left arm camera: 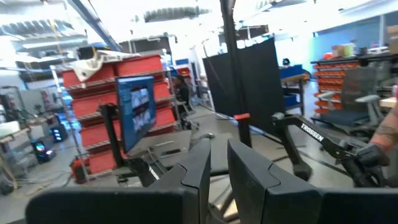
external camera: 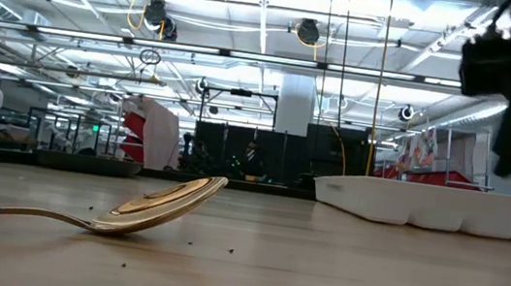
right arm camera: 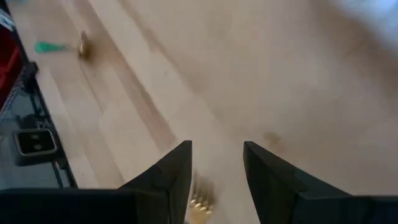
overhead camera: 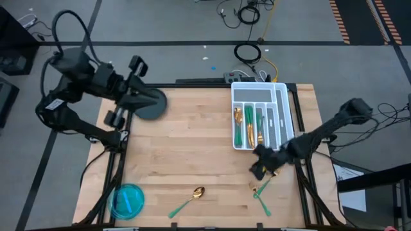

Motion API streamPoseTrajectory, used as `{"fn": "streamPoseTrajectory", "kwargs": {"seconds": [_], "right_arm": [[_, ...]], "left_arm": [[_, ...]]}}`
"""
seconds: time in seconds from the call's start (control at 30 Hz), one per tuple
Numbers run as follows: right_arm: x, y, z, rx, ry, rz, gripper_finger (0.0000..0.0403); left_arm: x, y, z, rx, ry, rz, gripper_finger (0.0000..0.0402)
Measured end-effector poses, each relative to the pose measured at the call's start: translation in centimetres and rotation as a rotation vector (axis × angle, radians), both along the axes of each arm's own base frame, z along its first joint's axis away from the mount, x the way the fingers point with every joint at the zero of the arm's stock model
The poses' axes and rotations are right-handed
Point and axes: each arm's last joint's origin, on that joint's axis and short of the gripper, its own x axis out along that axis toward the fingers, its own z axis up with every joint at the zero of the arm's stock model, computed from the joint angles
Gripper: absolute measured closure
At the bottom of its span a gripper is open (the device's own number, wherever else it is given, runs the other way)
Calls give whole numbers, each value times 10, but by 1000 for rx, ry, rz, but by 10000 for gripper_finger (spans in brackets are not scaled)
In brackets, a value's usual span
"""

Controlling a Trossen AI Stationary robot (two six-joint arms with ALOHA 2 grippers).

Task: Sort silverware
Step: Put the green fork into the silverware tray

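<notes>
From overhead I see my right gripper [overhead camera: 268,164] just off the near corner of the white plastic divided tray [overhead camera: 286,109], above the pale wooden tabletop [overhead camera: 186,147]. In the right wrist view its two dark fingers [right arm camera: 171,177] stand apart with a clear gap, and a gold fork head [right arm camera: 200,202] shows low in that gap. I read this as a piece of silverware lying on the table beyond the open fingers, which hold nothing.

The tray already holds several gold-and-green pieces [overhead camera: 248,125] lying lengthwise in its compartments. I cannot tell from here which are forks, spoons or knives.

On the table near the front edge, a gold spoon with a slim green handle [overhead camera: 187,200] lies alone, bowl toward the tray. The low view shows it close up, bowl tilted upward. Further right, just below my right gripper, more green-handled pieces [overhead camera: 261,192] lie crossed over each other. A round blue dish [overhead camera: 127,199] sits at the front left corner.

My left arm waits at the back left of the table, its gripper [overhead camera: 128,96] beside a dark round base [overhead camera: 149,102]. In the left wrist view its fingers [left arm camera: 249,177] stand nearly together with only a narrow slit, holding nothing and pointing out into the room.
</notes>
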Motion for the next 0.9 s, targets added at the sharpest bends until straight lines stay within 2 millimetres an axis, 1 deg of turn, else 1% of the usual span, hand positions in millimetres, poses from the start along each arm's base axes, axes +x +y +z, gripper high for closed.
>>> {"fn": "streamPoseTrajectory", "kwargs": {"seconds": [0.07,0.13,0.27,0.37,0.43,0.47,0.57,0.67,0.8,0.9], "right_arm": [[4,18,-11,0,14,-9,264],[9,35,-12,-19,36,-27,264],[19,59,1,-147,133,-45,264],[24,73,13,-286,285,-18,264],[24,84,16,-375,392,13,264],[24,92,16,-392,428,34,264],[27,118,17,-338,443,79,263],[26,141,13,-267,427,76,255],[23,157,9,-170,391,13,225],[20,162,5,-150,395,-29,199]], "left_arm": [[-5,-3,0,0,6,-18,338],[-8,-6,0,0,8,-32,338],[-10,-8,1,7,6,-46,338],[-13,-9,1,7,9,-47,338],[-13,-9,-1,8,27,-48,338],[-13,-9,-2,9,33,-54,338],[-13,-9,-3,10,51,-63,338],[-15,-9,-3,12,48,-71,338],[-17,-10,-2,15,44,-88,338],[-16,-10,-3,15,47,-89,338]]}}
